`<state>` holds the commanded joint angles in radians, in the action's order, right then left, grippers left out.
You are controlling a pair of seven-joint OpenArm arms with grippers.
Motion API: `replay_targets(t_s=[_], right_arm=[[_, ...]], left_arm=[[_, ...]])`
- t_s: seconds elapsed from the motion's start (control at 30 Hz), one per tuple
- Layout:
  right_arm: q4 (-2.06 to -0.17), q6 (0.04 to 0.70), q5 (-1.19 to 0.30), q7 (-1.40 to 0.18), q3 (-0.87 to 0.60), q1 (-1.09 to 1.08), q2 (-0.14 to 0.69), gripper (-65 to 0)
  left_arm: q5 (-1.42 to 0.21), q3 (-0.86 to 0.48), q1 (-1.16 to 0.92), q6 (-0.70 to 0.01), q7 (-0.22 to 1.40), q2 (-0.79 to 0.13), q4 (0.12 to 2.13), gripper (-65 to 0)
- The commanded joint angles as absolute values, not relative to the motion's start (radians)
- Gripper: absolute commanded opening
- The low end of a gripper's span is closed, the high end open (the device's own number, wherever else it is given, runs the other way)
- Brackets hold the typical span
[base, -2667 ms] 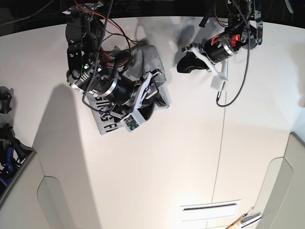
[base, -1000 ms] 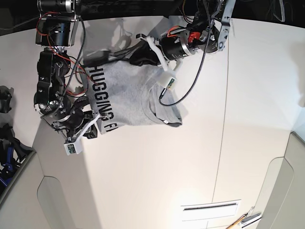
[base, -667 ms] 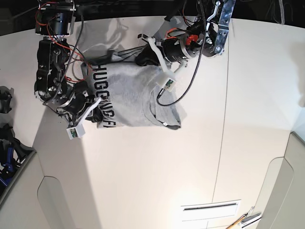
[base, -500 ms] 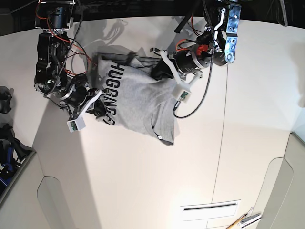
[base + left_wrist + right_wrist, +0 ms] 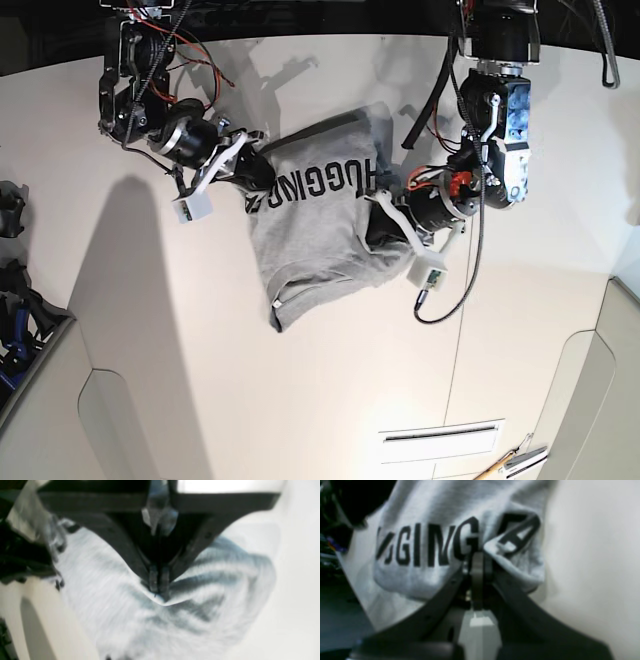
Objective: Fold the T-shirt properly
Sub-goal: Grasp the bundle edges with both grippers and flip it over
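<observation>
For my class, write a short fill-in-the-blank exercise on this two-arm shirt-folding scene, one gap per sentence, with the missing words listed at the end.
1. The heather-grey cotton T-shirt bears bold block lettering printed in ____.
2. The right gripper is ____ on a fold of the shirt beside the lettering.
3. The left gripper pinches the shirt's ____ grey side.
4. The shirt is gripped by ____ grippers at once.

Missing words: black; shut; plain; two
</observation>
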<state>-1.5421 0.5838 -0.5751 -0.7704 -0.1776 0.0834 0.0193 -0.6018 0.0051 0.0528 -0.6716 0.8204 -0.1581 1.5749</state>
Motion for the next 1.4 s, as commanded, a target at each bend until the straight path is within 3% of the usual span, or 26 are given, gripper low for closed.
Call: replay_targets(t_s=[0.23, 0.47, 0.77, 1.07, 1.4], right_arm=[[-1.613, 0.559, -0.415, -0.736, -0.181, 0.023, 0.02, -65.0], [-1.601, 0.536, -0.283, -0.665, -0.192, 0.006, 0.022, -65.0], [-1.467, 0.554, -0.364, -0.683, -0.184, 0.034, 0.019, -65.0], [-1.48, 0.566, -0.453, -0.708, -0.112, 0.126, 0.016, -65.0], [-1.605, 0.565, -0.449, -0.747, -0.086, 0.181, 0.016, -65.0]], left_arm=[[-0.77, 0.005, 0.03, -0.69, 0.897, -0.302, 1.688, -65.0], [-0.709, 0.005, -0.043, -0.693, 0.879, -0.308, 1.702, -65.0], [-0.605, 0.006, -0.05, -0.693, 0.786, -0.278, 1.633, -65.0], [-0.605, 0.006, -0.05, -0.692, 0.774, -0.263, 1.593, -65.0], [-0.616, 0.005, -0.05, -0.693, 0.811, -0.27, 1.606, -65.0]])
